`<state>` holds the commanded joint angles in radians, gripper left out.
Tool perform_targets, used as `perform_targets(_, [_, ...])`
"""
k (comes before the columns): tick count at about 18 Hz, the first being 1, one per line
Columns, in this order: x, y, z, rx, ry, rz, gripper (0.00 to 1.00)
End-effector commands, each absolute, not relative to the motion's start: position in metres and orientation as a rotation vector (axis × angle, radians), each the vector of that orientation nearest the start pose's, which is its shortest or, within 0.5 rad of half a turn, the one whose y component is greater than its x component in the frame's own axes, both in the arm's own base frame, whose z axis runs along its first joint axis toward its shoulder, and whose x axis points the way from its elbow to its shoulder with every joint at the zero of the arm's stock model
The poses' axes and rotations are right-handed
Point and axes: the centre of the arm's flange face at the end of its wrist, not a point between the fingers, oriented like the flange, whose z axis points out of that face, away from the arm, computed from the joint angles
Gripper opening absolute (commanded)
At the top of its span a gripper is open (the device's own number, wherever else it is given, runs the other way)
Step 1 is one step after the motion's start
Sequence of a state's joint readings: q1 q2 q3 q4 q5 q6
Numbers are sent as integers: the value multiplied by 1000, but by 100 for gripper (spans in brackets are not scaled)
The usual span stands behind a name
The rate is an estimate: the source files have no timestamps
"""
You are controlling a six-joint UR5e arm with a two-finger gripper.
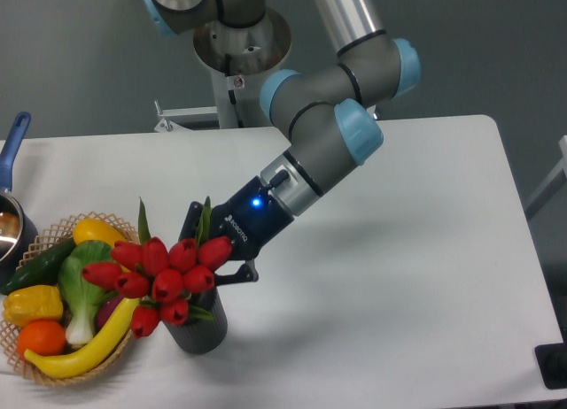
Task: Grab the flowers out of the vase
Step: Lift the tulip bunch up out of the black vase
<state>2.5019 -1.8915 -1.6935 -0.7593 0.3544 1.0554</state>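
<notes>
The flowers (164,274), a bunch of red tulip buds with green leaves, sit high over the vase (197,327), a dark grey cylinder near the table's front left. Their lower stems still reach into its mouth. My gripper (209,258) comes in from the upper right, shut on the stems just behind the buds. The buds hide the fingertips in part.
A woven basket (55,376) at the front left holds bananas, a bok choy, a yellow pepper, an orange and a cucumber, right beside the vase. A pot with a blue handle (12,143) stands at the left edge. The arm's base (241,46) is at the back.
</notes>
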Motion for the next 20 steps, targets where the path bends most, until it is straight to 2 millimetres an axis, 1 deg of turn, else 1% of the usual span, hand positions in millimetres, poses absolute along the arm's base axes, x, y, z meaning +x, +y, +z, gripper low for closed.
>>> perform_targets(2, [-346, 533, 408, -1879, 362, -415, 0])
perform_targets(3, [-348, 529, 417, -1869, 361, -406, 0])
perform_targets(5, [-357, 521, 428, -1854, 336, -398, 0])
perform_targets(7, [-360, 518, 442, -1822, 322, -412, 0])
perform_targets(8, [-365, 512, 447, -1808, 306, -414, 0])
perform_targets(9, [-370, 509, 450, -1799, 295, -418, 0])
perform_targets(12, [-373, 509, 460, -1779, 309, -407, 0])
perform_targets(20, [-382, 502, 476, -1740, 285, -425, 0])
